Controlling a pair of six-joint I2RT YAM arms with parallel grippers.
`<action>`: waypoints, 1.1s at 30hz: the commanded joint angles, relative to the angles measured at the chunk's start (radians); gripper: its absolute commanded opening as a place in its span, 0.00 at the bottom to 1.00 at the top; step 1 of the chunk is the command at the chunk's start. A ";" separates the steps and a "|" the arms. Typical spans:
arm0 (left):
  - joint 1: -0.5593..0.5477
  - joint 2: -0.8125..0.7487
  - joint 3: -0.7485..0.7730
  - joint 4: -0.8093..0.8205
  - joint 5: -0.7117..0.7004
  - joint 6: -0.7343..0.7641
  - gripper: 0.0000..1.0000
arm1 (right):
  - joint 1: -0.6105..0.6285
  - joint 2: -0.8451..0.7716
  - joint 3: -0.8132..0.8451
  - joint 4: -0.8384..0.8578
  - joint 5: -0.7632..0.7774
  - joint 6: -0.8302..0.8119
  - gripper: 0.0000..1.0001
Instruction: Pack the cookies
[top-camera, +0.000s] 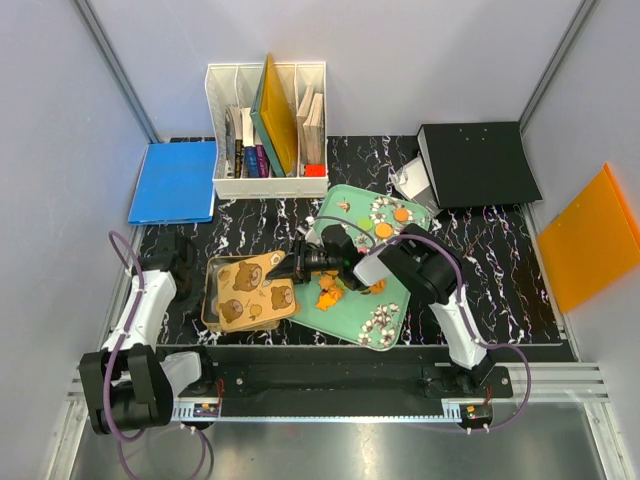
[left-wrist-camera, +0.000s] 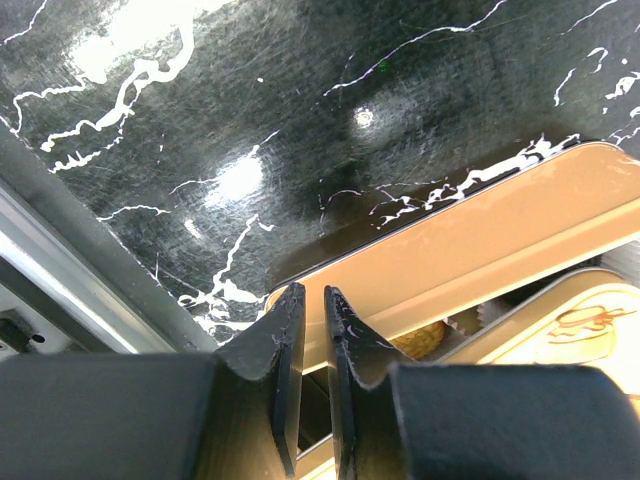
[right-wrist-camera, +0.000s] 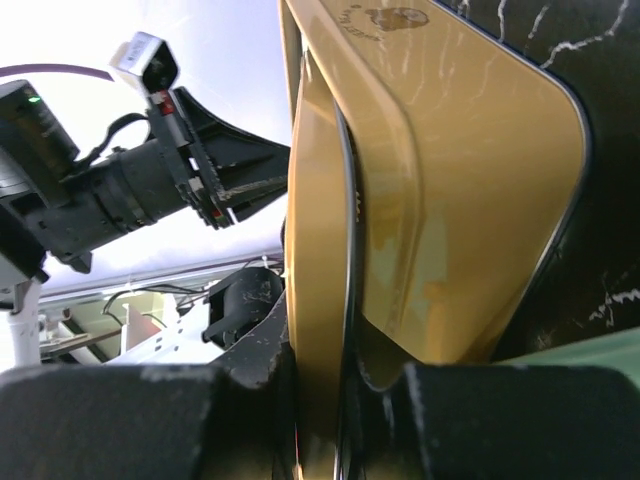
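A gold tin with bear prints (top-camera: 248, 292) sits on the black marbled table, left of the mint-green tray (top-camera: 352, 318). My right gripper (top-camera: 288, 267) (right-wrist-camera: 335, 350) is shut on the edge of the tin's lid (right-wrist-camera: 320, 250), which is tilted over the base. Over at the tin's left rim, my left gripper (top-camera: 200, 288) (left-wrist-camera: 307, 292) is shut on nothing. One cookie (left-wrist-camera: 420, 340) in a paper cup shows in the gap under the lid. Orange cookies (top-camera: 328, 295) lie on the tray, more of them at its far end (top-camera: 400, 214).
White flowers are printed on the tray's near and far corners. Behind stand a white file organiser (top-camera: 268, 130), a blue folder (top-camera: 175, 180) and a black binder (top-camera: 478, 163). An orange folder (top-camera: 590, 235) leans at the right wall.
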 joint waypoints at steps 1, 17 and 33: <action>-0.001 -0.019 -0.015 0.006 0.060 -0.016 0.17 | 0.007 0.065 -0.025 0.086 0.082 0.024 0.01; 0.000 -0.004 -0.009 0.012 0.072 -0.017 0.17 | 0.028 -0.026 0.014 -0.249 0.099 -0.166 0.66; -0.001 -0.025 -0.034 0.025 0.082 -0.027 0.17 | 0.027 -0.152 0.120 -0.892 0.323 -0.531 0.70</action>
